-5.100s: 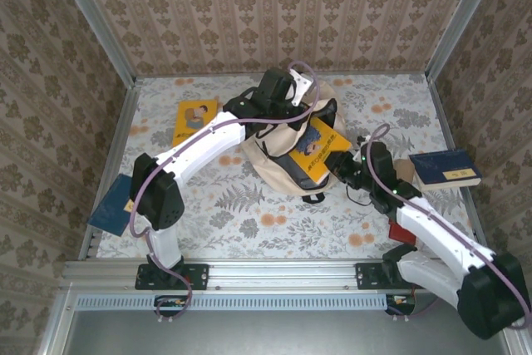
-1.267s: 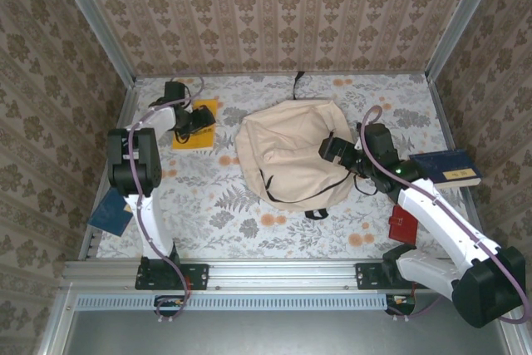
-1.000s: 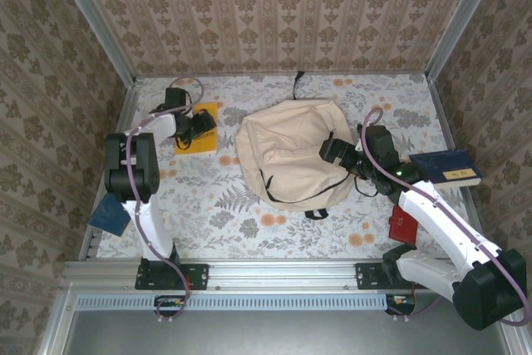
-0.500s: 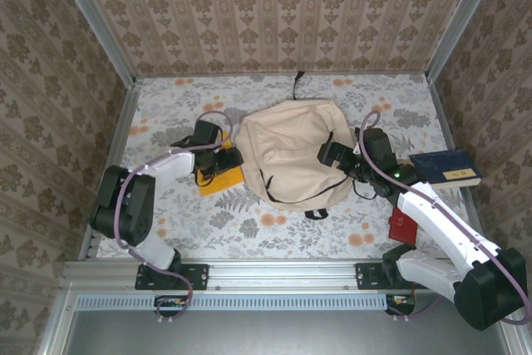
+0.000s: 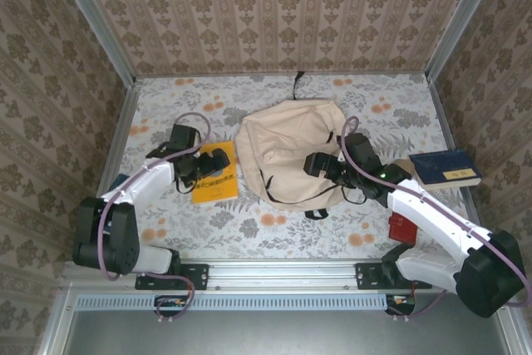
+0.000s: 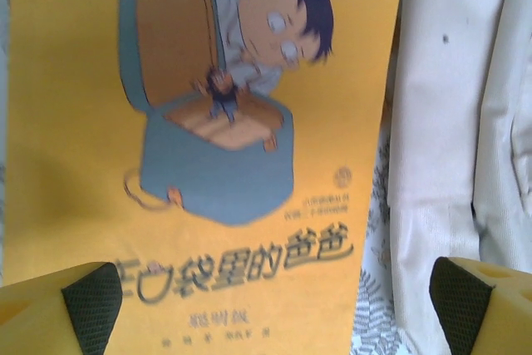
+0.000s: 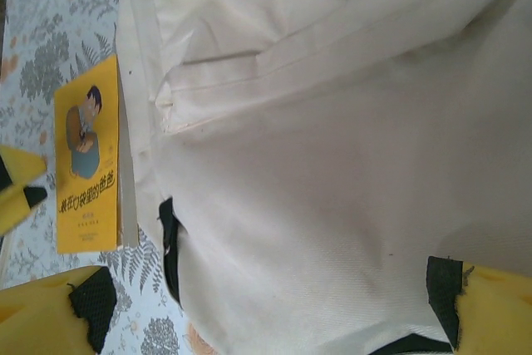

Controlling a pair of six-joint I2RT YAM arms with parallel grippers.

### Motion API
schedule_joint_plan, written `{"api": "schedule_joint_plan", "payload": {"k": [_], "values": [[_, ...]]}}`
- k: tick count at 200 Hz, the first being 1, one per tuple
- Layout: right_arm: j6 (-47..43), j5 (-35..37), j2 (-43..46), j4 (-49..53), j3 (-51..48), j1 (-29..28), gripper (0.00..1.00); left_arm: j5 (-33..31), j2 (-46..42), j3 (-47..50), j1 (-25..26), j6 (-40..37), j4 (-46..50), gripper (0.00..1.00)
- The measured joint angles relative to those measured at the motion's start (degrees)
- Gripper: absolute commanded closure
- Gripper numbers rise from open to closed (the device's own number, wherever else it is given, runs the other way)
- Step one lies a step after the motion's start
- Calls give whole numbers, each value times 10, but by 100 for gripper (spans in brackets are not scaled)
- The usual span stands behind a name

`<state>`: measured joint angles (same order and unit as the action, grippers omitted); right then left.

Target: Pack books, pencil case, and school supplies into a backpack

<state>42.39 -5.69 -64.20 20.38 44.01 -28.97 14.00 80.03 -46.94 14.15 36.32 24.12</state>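
Wide open and empty, the left gripper point(image 6: 274, 301) is poised just over the yellow book point(image 6: 208, 122), while the right gripper point(image 7: 268, 297) is spread equally wide above the backpack point(image 5: 287, 151) with nothing held. The backpack is laid flat at the middle of the table point(image 5: 274, 230), somewhat nearer the far edge, and whether its mouth is parted cannot be told. Being soft, it could be bunched or dragged if only one layer of cloth were pinched, and any opening might be closed by that. The yellow book is laid flat just beside the backpack's left flank, on the side of the table's left edge. Because it is thin and flush with the surface, it is likely to be pushed along rather than lifted, and it could be driven under the fabric instead of into it. The navy book point(image 5: 446, 168) is set close to the right edge, where little room is left for a finger on its outer side. The red square point(image 5: 401, 226) is lodged beside the right arm near the front right corner and could be swept by it. Open room is offered along the front edge between the arms and along the far edge.
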Motion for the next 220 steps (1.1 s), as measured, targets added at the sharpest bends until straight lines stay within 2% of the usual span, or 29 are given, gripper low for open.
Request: {"api": "schedule_joint_plan", "payload": {"k": [38,63,112,174,220], "values": [[0,-4,-32,-1,13,-30,1,30,92,-74,-18,-38,-18,14],[2,-6,-55,-2,23,-49,1,33,146,-117,-18,-49,-21,15],[2,23,-54,24,48,-99,1,14,162,-107,-2,-51,-18,16],[0,96,-57,82,96,-139,2,-16,75,2,44,-47,-52,17],[-4,122,-148,83,176,-214,10,-3,-1,42,63,-33,-10,18]]}}
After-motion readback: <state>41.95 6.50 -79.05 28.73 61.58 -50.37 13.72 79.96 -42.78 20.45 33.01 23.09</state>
